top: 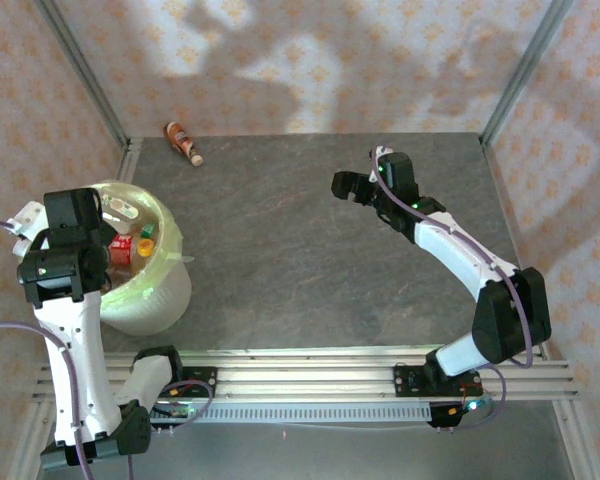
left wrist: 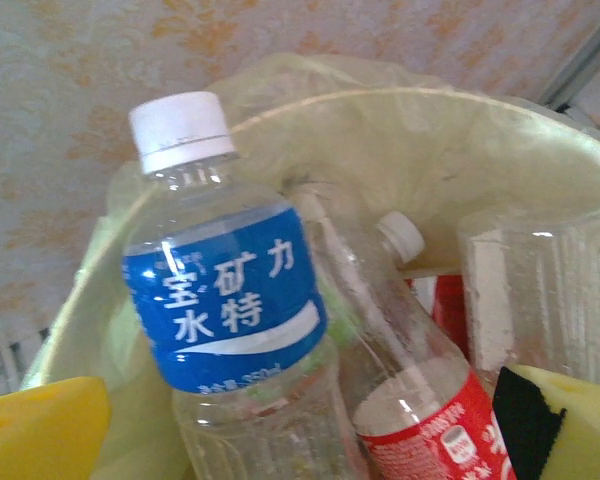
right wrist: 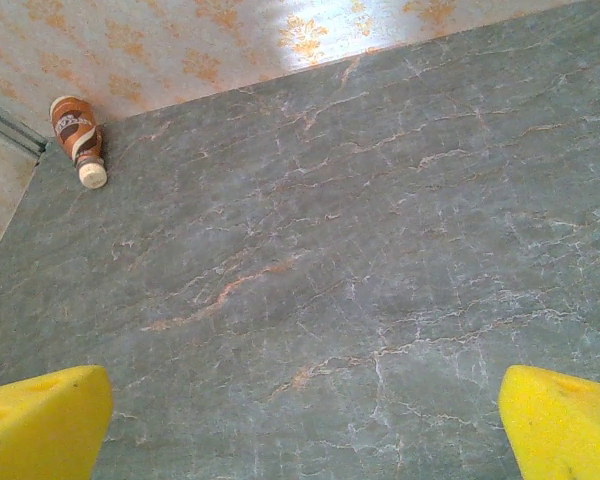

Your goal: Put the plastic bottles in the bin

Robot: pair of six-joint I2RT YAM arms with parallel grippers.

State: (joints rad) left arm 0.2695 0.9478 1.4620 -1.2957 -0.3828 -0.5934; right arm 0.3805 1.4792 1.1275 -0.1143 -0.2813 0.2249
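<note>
Left gripper (left wrist: 300, 430), jaws wide and empty; just ahead, a clear blue-labelled, white-capped plastic bottle (left wrist: 225, 300) rests among others inside the round pale yellow-green bin (left wrist: 460, 130). Right gripper (right wrist: 305, 420), equally wide, empty; a brown-labelled plastic bottle (right wrist: 75, 130) lies on the grey table (right wrist: 380, 250), far ahead-left.

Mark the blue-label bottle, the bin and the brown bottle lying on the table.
blue-label bottle (left wrist: 225, 305): left wrist view, on its blue label.
bin (top: 162, 295): top external view, on its outer wall.
brown bottle (right wrist: 73, 125): right wrist view, on its brown label.
</note>
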